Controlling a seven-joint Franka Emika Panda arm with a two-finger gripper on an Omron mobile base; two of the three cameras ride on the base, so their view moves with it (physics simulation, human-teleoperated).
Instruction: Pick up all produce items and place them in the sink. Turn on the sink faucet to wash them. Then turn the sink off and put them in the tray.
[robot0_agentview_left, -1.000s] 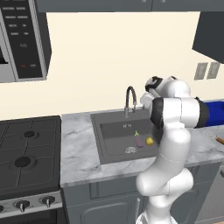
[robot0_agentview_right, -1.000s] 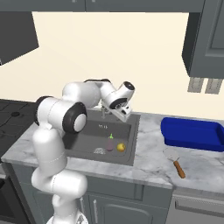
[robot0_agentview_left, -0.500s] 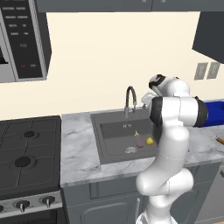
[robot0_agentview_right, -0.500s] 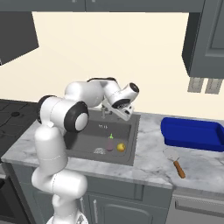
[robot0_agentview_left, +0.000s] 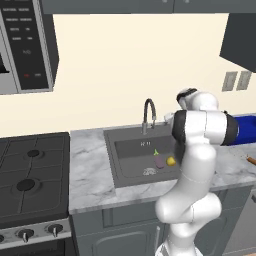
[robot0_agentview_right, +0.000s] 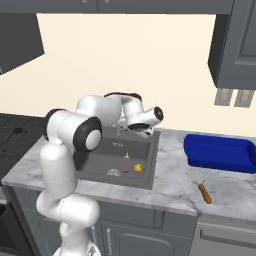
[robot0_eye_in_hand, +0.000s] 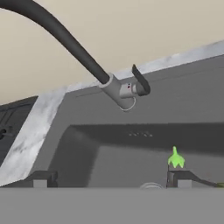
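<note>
The eggplant (robot0_agentview_left: 159, 161) and lemon (robot0_agentview_left: 171, 161) are parked side by side mid-frame in the sink (robot0_agentview_left: 131, 165), the gripper (robot0_eye_in_hand: 111, 178) is aimed at the faucet (robot0_eye_in_hand: 83, 59), jaws spread wide, nothing held.

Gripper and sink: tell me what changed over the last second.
The gripper edged to the right, away from the faucet, along the sink's back edge; in the right base view the wrist rolled a little. It holds nothing. The eggplant and lemon stayed in the basin, and the tray stayed put.
</note>
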